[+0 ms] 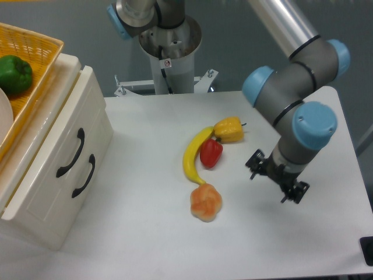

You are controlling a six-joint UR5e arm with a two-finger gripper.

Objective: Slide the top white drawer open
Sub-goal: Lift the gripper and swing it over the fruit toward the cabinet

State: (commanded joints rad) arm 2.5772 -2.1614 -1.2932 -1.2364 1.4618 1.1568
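Observation:
The top white drawer [58, 131] is in the cream cabinet at the left, its front panel carrying the upper curved black handle [71, 153]. It looks pushed in, level with the lower front. My gripper [277, 178] hangs over the table right of centre, far to the right of the drawer, pointing down. Its fingers show below the wrist, spread wide open. Nothing is seen held.
The lower drawer front has a matching black handle [84, 175]. A yellow woven basket [35, 64] with a green pepper [14, 74] sits on the cabinet. A banana [192, 154], red pepper [211, 152], yellow pepper [229, 129] and orange-pink fruit [206, 202] lie mid-table.

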